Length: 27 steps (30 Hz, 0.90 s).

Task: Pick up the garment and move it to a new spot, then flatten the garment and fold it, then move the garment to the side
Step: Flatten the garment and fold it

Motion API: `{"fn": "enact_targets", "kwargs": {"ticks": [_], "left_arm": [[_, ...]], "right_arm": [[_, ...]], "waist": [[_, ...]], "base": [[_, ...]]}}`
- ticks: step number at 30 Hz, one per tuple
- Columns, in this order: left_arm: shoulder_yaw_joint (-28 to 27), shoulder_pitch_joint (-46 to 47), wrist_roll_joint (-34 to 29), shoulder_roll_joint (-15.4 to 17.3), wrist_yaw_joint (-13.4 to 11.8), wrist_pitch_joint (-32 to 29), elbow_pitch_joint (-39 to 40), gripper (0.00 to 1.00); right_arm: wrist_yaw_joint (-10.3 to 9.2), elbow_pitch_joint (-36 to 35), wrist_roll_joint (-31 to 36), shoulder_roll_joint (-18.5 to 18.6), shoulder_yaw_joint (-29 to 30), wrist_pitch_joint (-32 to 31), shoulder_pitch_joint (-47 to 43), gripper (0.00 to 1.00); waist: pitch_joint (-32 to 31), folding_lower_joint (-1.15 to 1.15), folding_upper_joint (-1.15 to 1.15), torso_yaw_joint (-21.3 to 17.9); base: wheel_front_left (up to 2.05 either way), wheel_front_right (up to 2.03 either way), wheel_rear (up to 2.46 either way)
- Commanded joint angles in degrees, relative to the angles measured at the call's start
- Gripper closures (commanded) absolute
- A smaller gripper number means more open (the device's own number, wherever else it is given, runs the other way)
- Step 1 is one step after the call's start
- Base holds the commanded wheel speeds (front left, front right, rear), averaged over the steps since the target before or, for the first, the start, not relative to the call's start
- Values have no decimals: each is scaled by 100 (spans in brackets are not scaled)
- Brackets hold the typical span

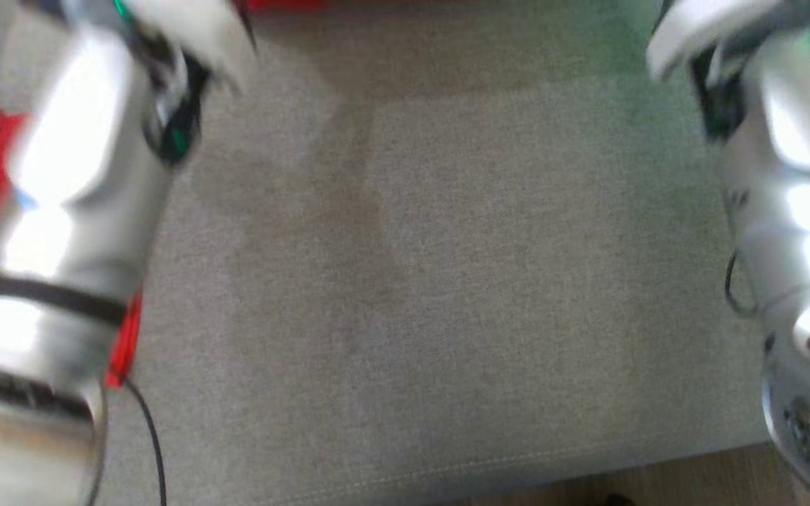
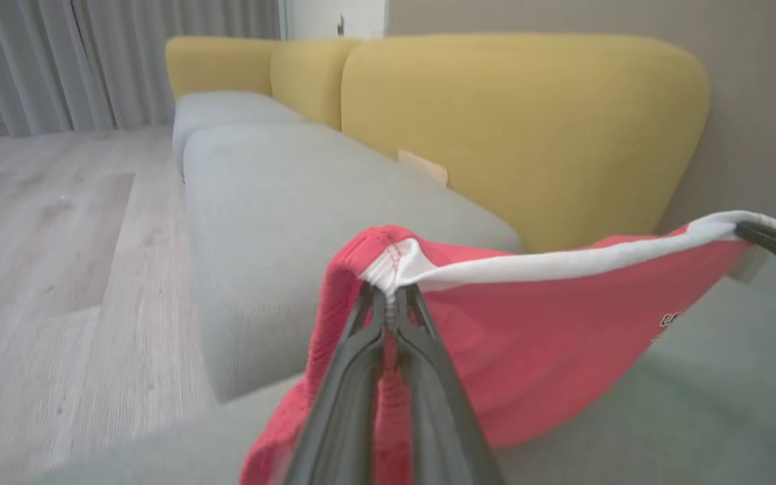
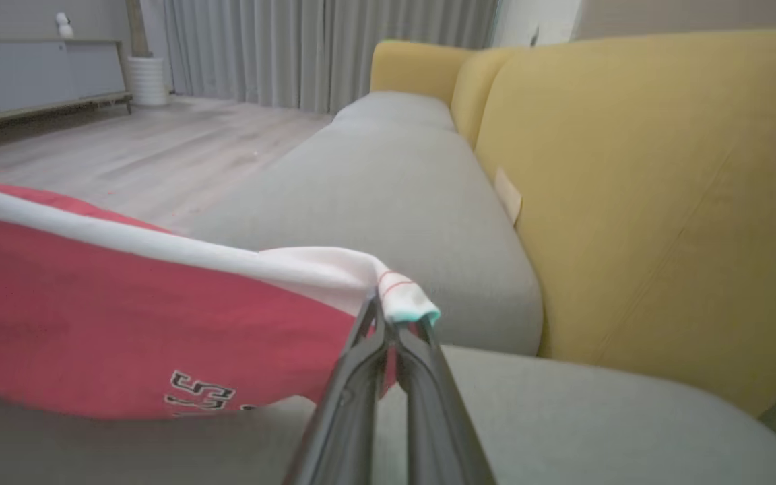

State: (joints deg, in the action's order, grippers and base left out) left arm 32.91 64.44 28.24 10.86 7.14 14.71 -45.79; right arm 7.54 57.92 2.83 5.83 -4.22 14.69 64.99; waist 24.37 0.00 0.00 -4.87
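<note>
A grey fabric sofa seat [image 1: 447, 281] lies under the head camera, its stitched front edge at six o'clock. In the left wrist view, mustard-yellow backrests [image 2: 523, 135] stand from twelve to two o'clock. Pale plank floor [image 2: 44, 236] spreads at nine, and grey curtains [image 2: 91, 60] hang at eleven. The right wrist view has a low grey cabinet [image 3: 44, 74] at ten o'clock.

The red garment [image 2: 529, 337] hangs stretched over the seat by its white band [image 2: 550, 266]; I cannot tell whether its lower edge touches the seat. The left gripper [image 2: 389, 300] pinches one end of the band and the right gripper [image 3: 388, 320] the other (cloth bunched between each pair of fingertips).

Black-outlined lettering [image 3: 203, 392] sits at seven o'clock on the red cloth, too cut off to read. A small pale tag [image 3: 508, 194] on the backrest is too small to read.
</note>
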Motion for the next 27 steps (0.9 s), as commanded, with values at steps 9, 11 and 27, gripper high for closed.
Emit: {"fn": "enact_targets", "kwargs": {"ticks": [9,11,27], "left_arm": [[645,-1681,-53,569,33,29,733,100],[973,-2096,18,701,34,29,909,100],[1662,-3415,103,879,35,29,1469,100]], "right_arm": [[-5,517,-1139,358,-1468,-375,-839,100],[-5,392,-1644,596,-2035,-684,-1208,100],[-5,-1985,-4022,2588,-3977,-2262,-3153,100]], "waist": [[-756,0,0,125],[-954,0,0,158],[-1878,0,0,215]], "base": [[0,0,0],[0,0,0],[0,0,0]]}}
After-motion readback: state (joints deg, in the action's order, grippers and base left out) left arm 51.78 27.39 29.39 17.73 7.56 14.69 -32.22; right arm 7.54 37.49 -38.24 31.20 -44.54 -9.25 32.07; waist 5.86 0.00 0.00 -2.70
